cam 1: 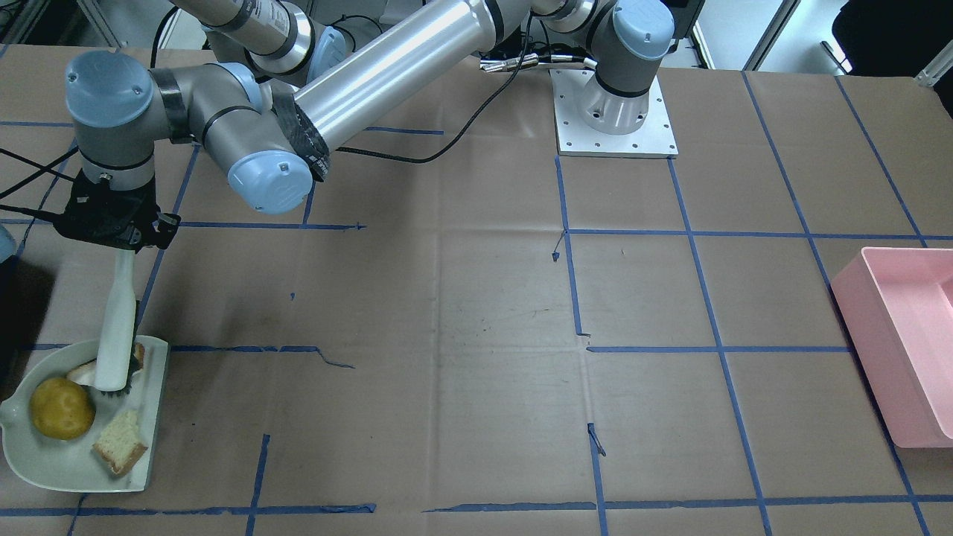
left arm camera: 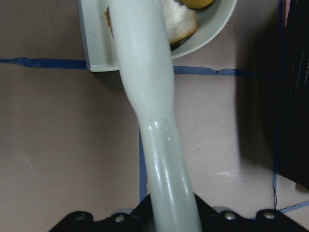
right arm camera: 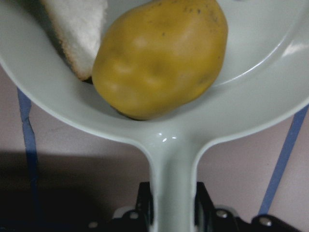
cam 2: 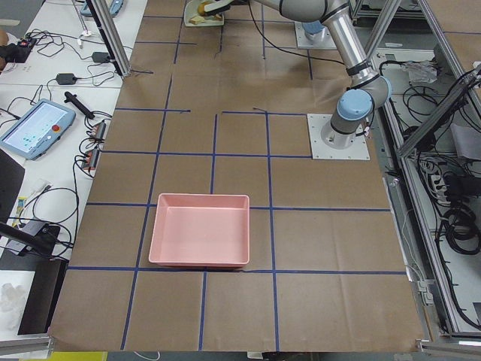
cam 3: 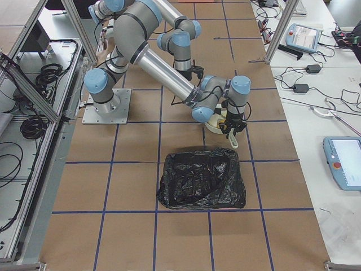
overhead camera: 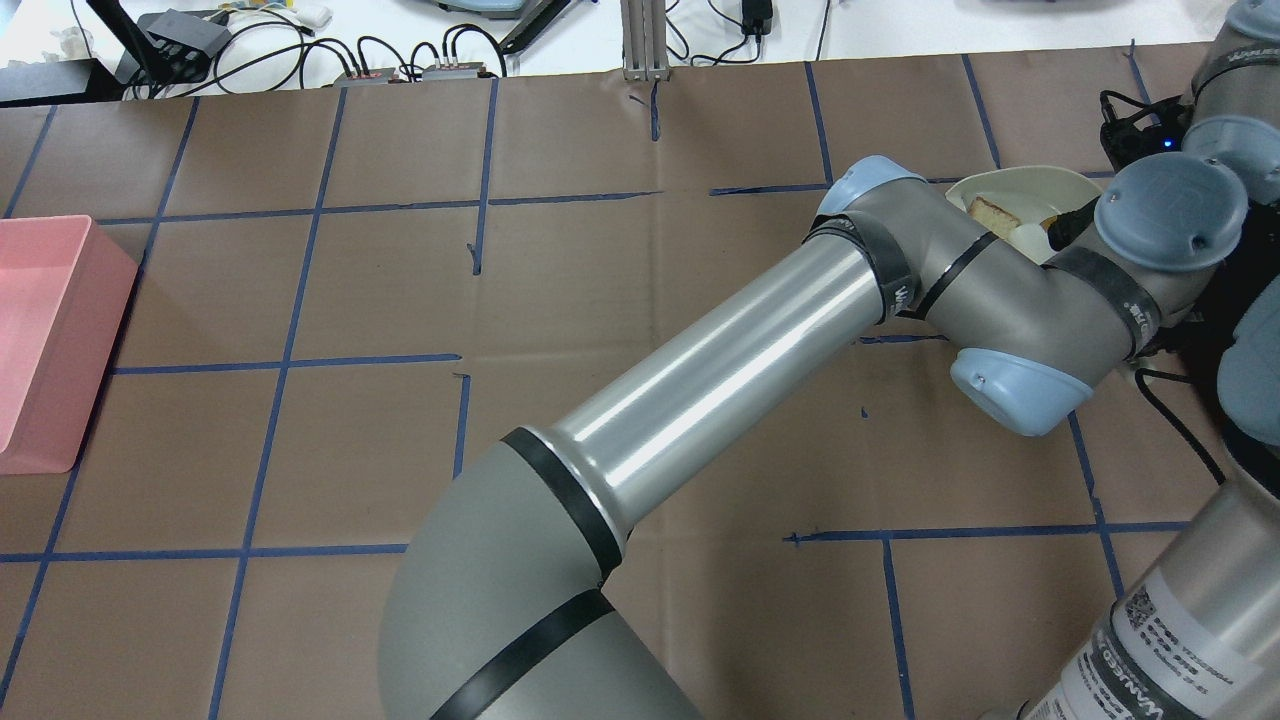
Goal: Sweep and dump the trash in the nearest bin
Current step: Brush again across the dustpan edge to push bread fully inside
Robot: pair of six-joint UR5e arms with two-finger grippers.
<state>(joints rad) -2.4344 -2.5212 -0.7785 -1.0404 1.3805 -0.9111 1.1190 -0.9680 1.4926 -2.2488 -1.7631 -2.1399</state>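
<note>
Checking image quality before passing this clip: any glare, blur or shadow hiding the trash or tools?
Right wrist view: potato slightly soft, glare spots on the dustpan neck, dark shadow lower left. Left wrist view: the close brush is blurred and covers part of the bread. Overhead view: the left arm hides most of the dustpan, with a bright streak along its tube. Front view: sharp.

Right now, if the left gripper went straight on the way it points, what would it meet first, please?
Probably the bread piece under its brush, inside the dustpan; the left gripper points there, though depth is unclear.
</note>
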